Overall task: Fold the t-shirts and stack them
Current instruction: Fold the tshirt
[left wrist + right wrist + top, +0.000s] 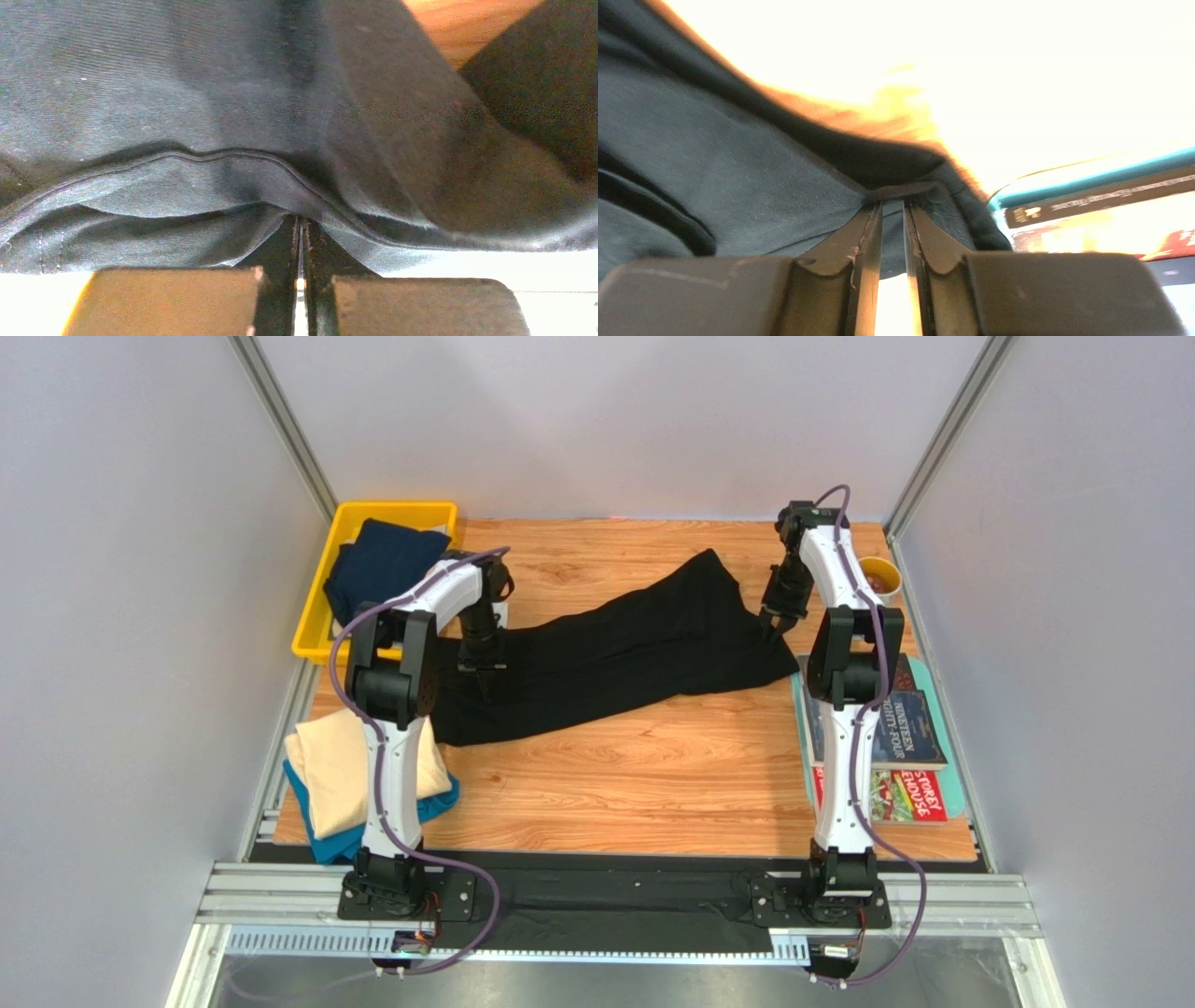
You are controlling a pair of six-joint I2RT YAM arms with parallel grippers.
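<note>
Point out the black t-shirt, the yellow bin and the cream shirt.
black t-shirt [631, 651]: top view, middle of the cloth.
yellow bin [400, 508]: top view, far rim.
cream shirt [330, 763]: top view, folded top face.

**Wooden table [631, 784] and what lies on it**

A black t-shirt [631, 651] lies slantwise across the middle. A yellow bin [316, 623] sits at the far left corner. At the near left edge is a teal-blue t-shirt [326, 843]. Magazines [898, 742] lie along the right edge, and a small yellow cup [881, 577] stands at the far right corner.
</note>
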